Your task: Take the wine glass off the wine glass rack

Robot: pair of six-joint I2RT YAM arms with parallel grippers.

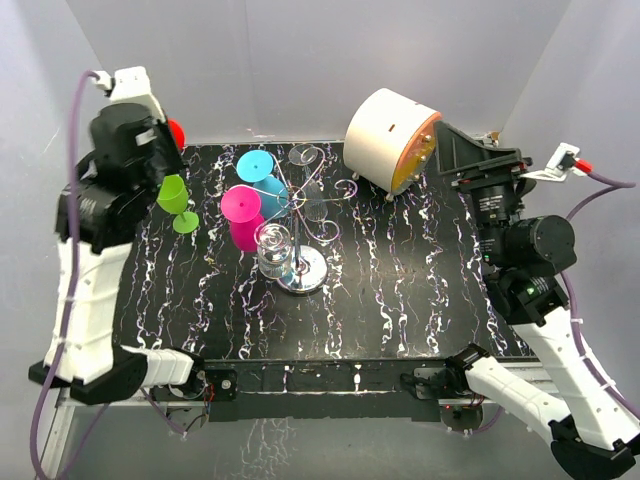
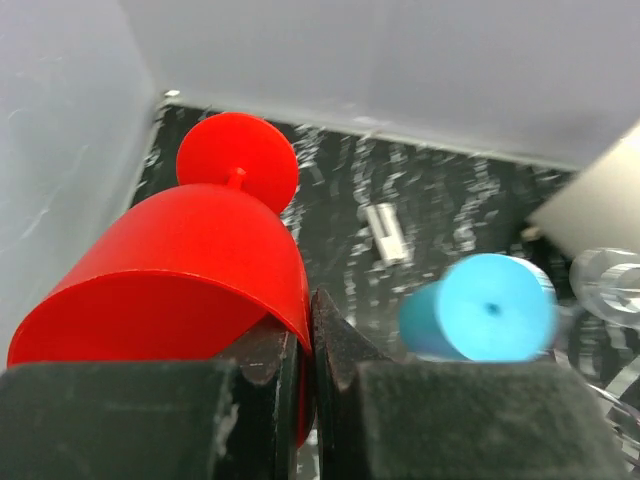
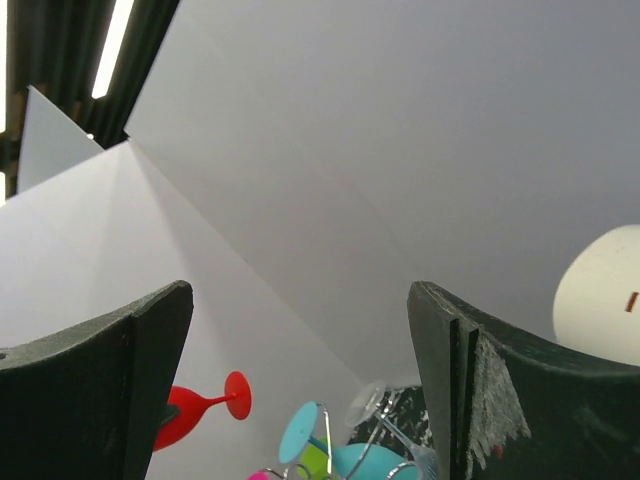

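My left gripper (image 2: 310,340) is shut on the rim of a red wine glass (image 2: 180,270), pinching its wall between the jaws. The glass lies on its side in the air, foot (image 2: 237,160) toward the back wall. From above only a bit of the red glass (image 1: 176,132) shows past the left arm, well left of the wine glass rack (image 1: 300,215). A cyan (image 1: 255,165), a pink (image 1: 240,205) and clear glasses (image 1: 273,245) are at the rack. My right gripper (image 3: 300,400) is open, empty and tilted up at the wall, far right of the rack.
A green glass (image 1: 175,197) stands on the black marbled table (image 1: 400,290) beside the left arm. A white drum with an orange face (image 1: 390,140) lies at the back right, next to the right gripper. White walls enclose the back and sides.
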